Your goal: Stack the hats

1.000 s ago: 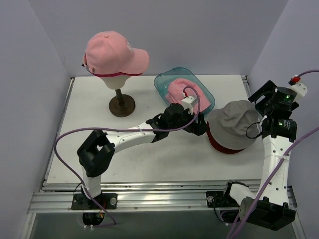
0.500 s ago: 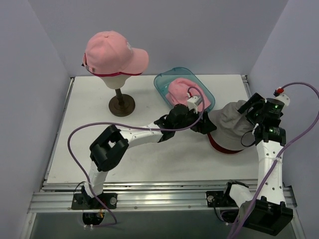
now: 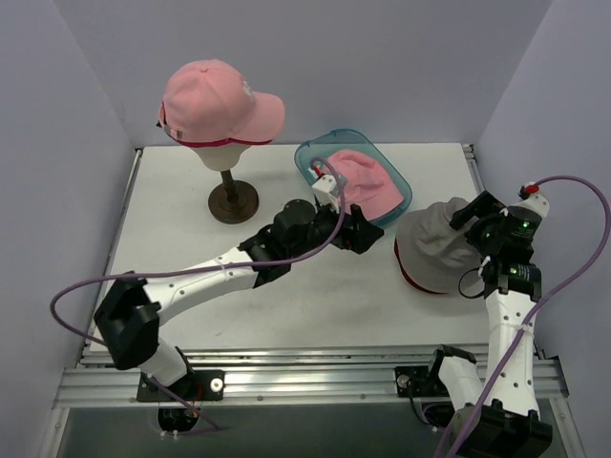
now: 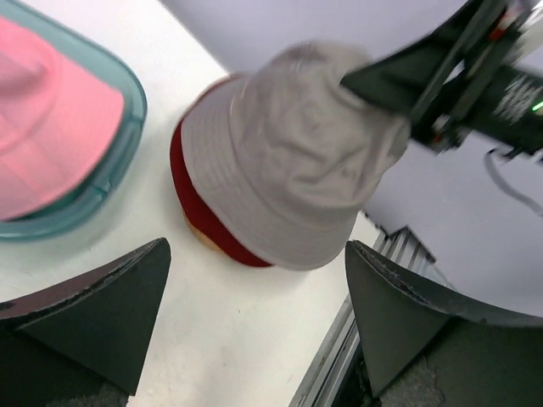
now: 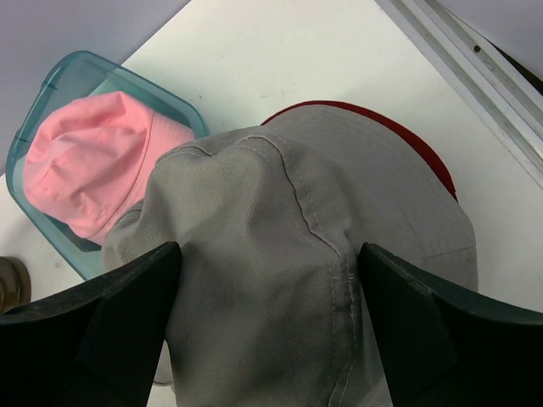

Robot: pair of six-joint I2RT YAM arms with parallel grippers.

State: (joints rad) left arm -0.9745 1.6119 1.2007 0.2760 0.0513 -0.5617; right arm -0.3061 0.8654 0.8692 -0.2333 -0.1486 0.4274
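Observation:
The dark red hat showing grey [image 3: 434, 250] sits on the table at the right, crown up. My right gripper [image 3: 465, 218] is open, its fingers straddling the grey crown [image 5: 339, 254] in the right wrist view [image 5: 267, 331]. My left gripper [image 3: 370, 235] is open and empty, just left of that hat [image 4: 288, 161], above bare table [image 4: 254, 331]. The pale pink bucket hat [image 3: 361, 176] lies in the teal tray [image 3: 401, 191]. The pale pink peaked cap [image 3: 215, 95] sits on the head form, a magenta edge [image 3: 229, 143] showing beneath it.
The cream head form [image 3: 221, 155] stands on a brown base [image 3: 234, 202] at the back left. The teal tray also shows in the wrist views, its rim in the left one [image 4: 127, 144] and the right one [image 5: 51, 80]. A metal rail [image 3: 315, 367] runs along the near table edge.
My left gripper drew back to the left, away from the grey hat. My right gripper moved down and left onto the hat's crown, and the hat shifted slightly left.

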